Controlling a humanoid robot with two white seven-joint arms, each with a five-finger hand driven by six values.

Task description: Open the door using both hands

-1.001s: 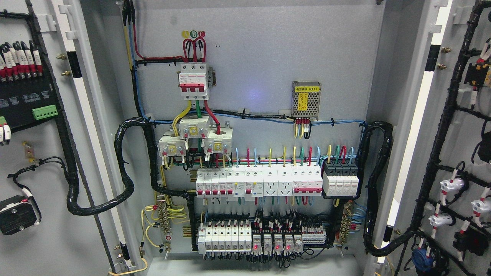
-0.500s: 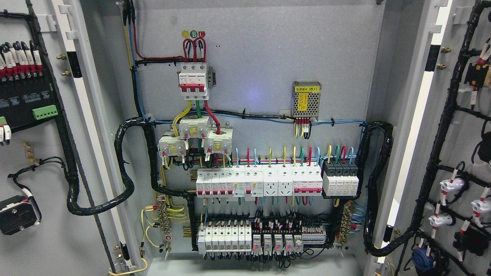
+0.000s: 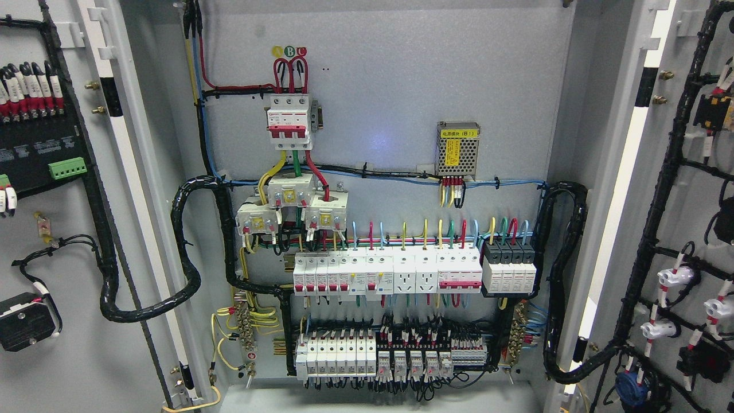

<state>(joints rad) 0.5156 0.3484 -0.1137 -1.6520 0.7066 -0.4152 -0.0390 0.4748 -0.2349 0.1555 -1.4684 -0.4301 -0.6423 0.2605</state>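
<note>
Left door (image 3: 63, 241) is swung wide open, inner face toward the camera: terminal block with a green connector (image 3: 67, 167), black wire loom (image 3: 103, 246) running down it, small black unit (image 3: 26, 321) low at the edge. Neither hand is in view, so I can't tell whether either is wide, narrow or holding anything, and there's no hand to place things against; taking frame order instead. Cabinet interior is fully exposed: main breaker (image 3: 290, 122) under the A/B/C tags, three white current transformers (image 3: 291, 207) below, a breaker row (image 3: 387, 274) across the middle, a lower row of breakers and relays (image 3: 390, 355), mesh power supply (image 3: 457, 148) upper right of the backplate. Right door (image 3: 682, 229) also stands wide, its loom (image 3: 654, 229) and white-bodied fittings (image 3: 676, 278) showing. Judgement: the opening step looks done, both leaves clear of the frame. If anything is left, it's pulling the arms clear without snagging the looms at the hinges. Hidden: both doors' outer faces and handles, their far edges cut by the frame, cabinet bottom cropped. Labels too small to read.
</note>
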